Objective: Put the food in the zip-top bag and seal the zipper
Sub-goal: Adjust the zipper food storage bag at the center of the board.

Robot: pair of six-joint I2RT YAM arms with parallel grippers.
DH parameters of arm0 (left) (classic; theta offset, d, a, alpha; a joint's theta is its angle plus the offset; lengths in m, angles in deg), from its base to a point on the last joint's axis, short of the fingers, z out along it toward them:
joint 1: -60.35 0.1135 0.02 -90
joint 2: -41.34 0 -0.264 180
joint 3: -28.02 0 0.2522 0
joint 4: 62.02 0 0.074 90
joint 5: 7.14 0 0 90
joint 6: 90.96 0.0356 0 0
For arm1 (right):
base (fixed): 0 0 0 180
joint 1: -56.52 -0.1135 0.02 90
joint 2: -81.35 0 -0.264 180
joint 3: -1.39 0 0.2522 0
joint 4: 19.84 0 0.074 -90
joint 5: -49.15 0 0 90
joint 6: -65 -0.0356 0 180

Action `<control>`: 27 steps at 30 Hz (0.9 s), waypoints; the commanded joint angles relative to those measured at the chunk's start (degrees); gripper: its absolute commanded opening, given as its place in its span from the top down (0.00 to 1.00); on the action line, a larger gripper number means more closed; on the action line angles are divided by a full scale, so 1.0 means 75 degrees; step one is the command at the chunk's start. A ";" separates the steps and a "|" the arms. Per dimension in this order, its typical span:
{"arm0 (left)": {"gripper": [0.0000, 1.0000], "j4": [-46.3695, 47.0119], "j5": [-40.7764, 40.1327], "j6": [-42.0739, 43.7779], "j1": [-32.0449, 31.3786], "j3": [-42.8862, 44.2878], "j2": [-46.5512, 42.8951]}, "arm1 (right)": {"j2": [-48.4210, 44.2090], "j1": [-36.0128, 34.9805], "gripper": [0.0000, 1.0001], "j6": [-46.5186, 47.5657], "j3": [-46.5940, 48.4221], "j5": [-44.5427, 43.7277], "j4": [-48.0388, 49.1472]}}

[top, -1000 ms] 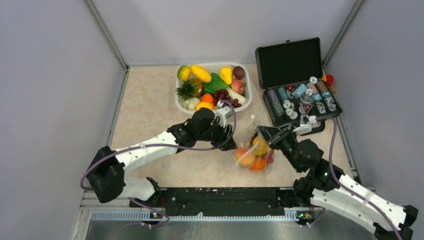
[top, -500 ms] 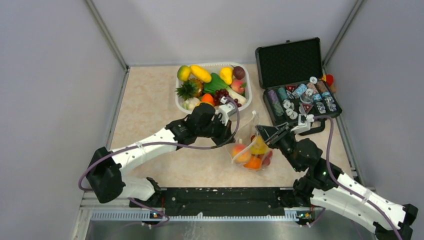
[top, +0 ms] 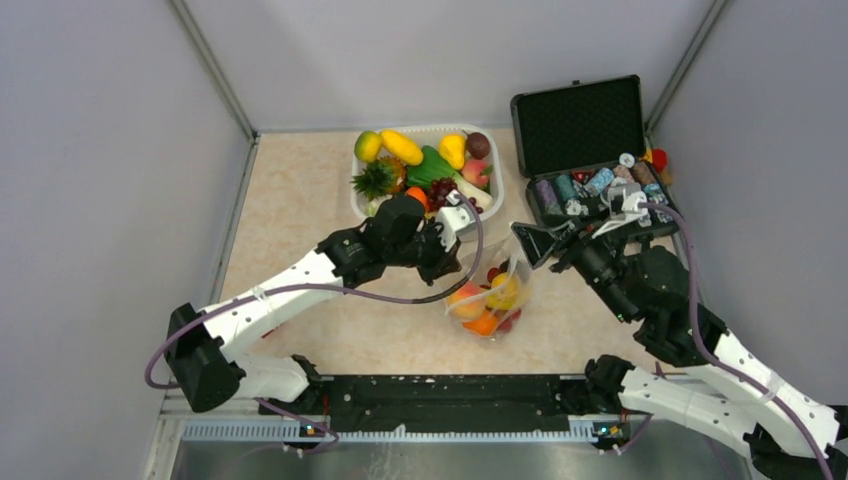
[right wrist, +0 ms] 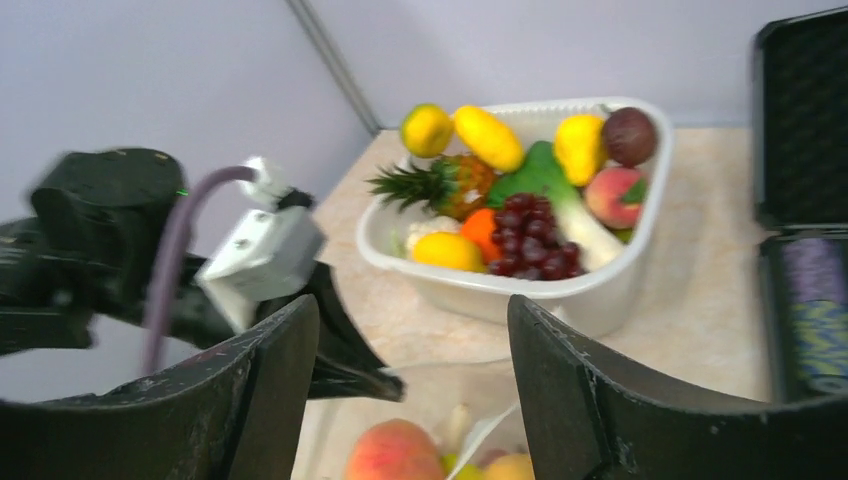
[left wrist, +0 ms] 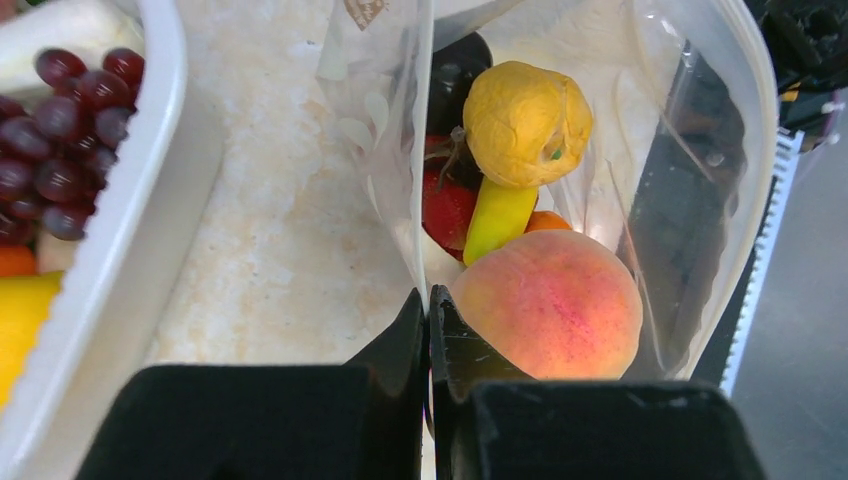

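The clear zip-top bag (top: 492, 297) hangs at the table's middle, its mouth open. Inside it the left wrist view shows food: a peach (left wrist: 555, 300), a yellow fruit (left wrist: 525, 120), a red strawberry (left wrist: 447, 208) and a dark grape (left wrist: 455, 70). My left gripper (left wrist: 428, 305) is shut on the bag's near wall, where the whitish zipper (left wrist: 424, 170) strip runs. In the top view the left gripper (top: 452, 262) is at the bag's left edge. My right gripper (top: 530, 240) stands open just right of the bag's top, holding nothing. Its fingers (right wrist: 260, 385) frame the peach (right wrist: 395, 452) below.
A white tub (top: 497, 196) with several more toy fruits stands right behind the bag. An open black case (top: 585, 120) holding round chips sits at the back right, with a red thing (top: 658, 158) behind it. Grey walls close in the table on three sides.
My left gripper shut on the bag's left edge and drew it a little left and farther away. My right gripper opened, let go of the bag's right edge and pulled back.
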 commanded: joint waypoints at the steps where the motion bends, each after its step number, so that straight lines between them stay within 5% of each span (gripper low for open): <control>1: 1.00 -0.0500 0.0155 0.1601 0.0172 0.0697 -0.0489 | 0.0355 0.0053 0.34 0.1530 0.0539 -0.0900 -0.1025; 5: 1.00 -0.0738 0.1115 0.2467 0.0325 0.0775 -0.0648 | 0.0526 0.1287 0.43 0.1579 0.0871 -0.0659 -0.1724; 10: 1.00 -0.0444 0.1403 0.2470 0.0512 0.0722 -0.0451 | 0.1066 0.4290 0.46 0.1204 0.0528 0.2528 -0.1711; 14: 1.00 -0.0321 0.1434 0.2319 0.0723 0.0657 -0.0421 | 0.1429 0.6317 0.46 0.0537 -0.0358 0.6258 -0.0341; 21: 1.00 -0.0031 0.1606 0.2304 0.1084 0.0748 -0.0215 | 0.0402 0.6450 0.47 0.0359 -0.2440 0.6930 0.2832; 27: 1.00 -0.0014 0.1679 0.2302 0.1179 0.0818 -0.0167 | -0.0446 0.6441 0.47 0.1136 -0.3359 0.7200 0.3275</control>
